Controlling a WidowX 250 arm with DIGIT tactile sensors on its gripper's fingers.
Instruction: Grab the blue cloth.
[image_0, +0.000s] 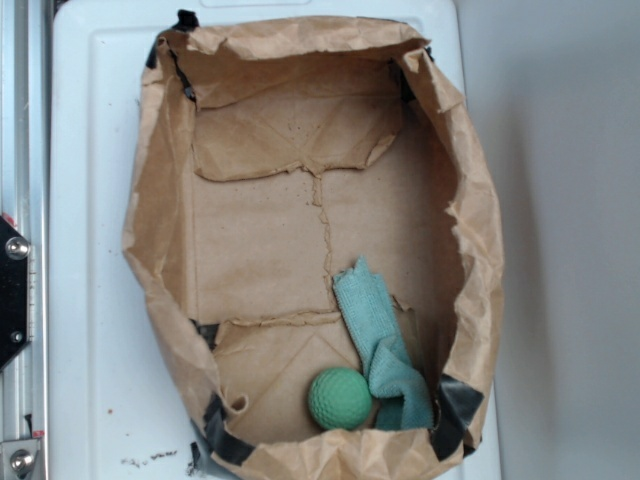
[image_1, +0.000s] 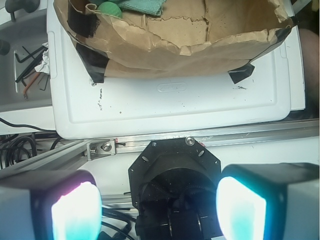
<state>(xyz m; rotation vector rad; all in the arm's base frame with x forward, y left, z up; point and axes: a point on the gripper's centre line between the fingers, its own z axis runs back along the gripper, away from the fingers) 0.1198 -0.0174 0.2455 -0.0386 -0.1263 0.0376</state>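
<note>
The blue cloth is a teal fuzzy strip lying inside the brown paper bag, running from the middle toward the near right corner. The wrist view catches a bit of the cloth at the top edge. A round green ball rests against its lower left side, also showing as a green ball in the wrist view. My gripper is absent from the exterior view. In the wrist view it hangs far from the bag, over the black robot base, its glowing pads wide apart and holding nothing.
The bag sits on a white plastic lid. An aluminium rail runs along the lid's edge, with the black robot base below it. Allen keys and cables lie to the left.
</note>
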